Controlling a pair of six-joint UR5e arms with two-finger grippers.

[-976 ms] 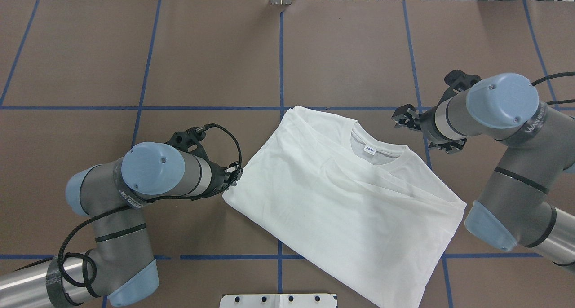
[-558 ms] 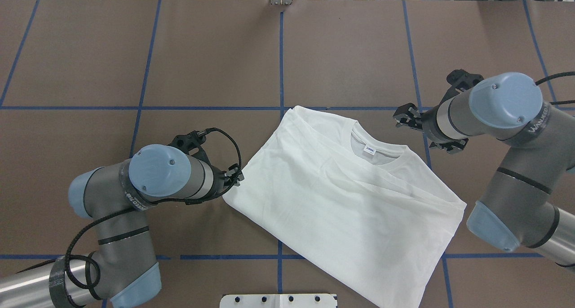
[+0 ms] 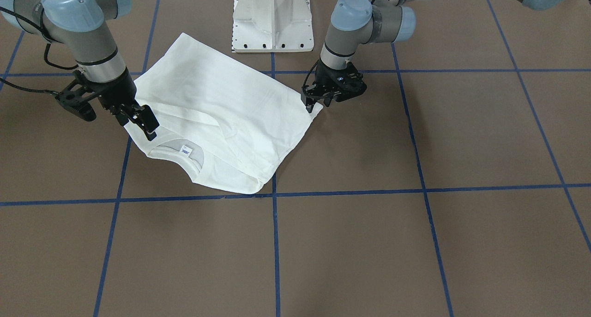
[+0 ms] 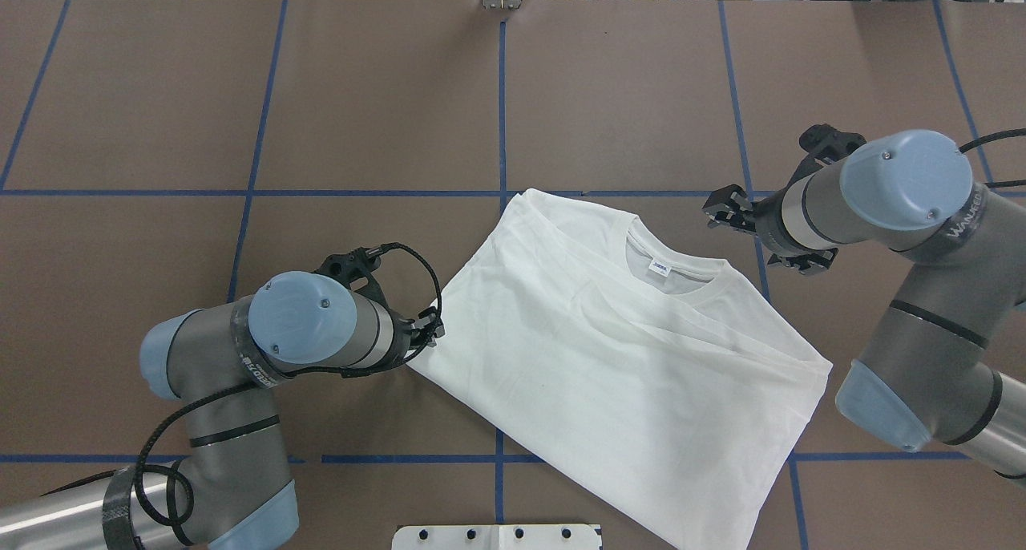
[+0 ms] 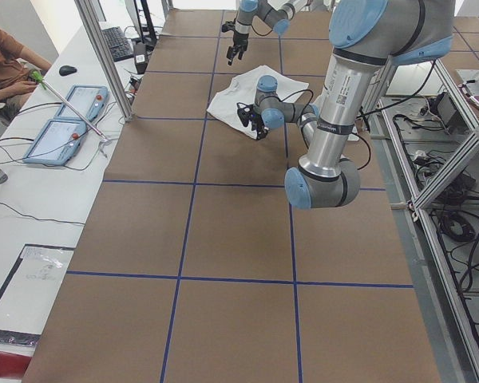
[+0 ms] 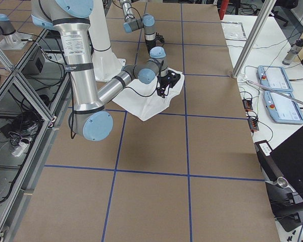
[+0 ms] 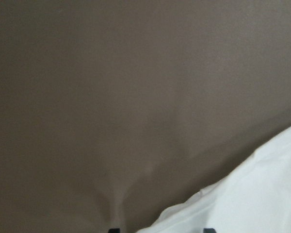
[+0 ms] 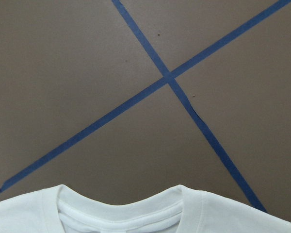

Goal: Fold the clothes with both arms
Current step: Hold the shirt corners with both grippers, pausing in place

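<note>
Blue-taped brown table [image 4: 385,93], T-shirt [image 4: 609,357] corner seemingly beneath left arm [image 4: 304,329].

We see a plain white T-shirt [image 4: 609,357] with a blue-marked neck label [image 4: 660,268] on a brown table [image 4: 377,93] gridded in blue tape lines [image 4: 502,109]; left arm [image 4: 216,390] and right arm [image 4: 922,341] are silver-grey with light-blue joint caps [image 4: 302,317]

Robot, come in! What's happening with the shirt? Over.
Left end effector open at shirt corner. Right end effector open beside collar. Shirt half folded. Nothing blocking.
</note>
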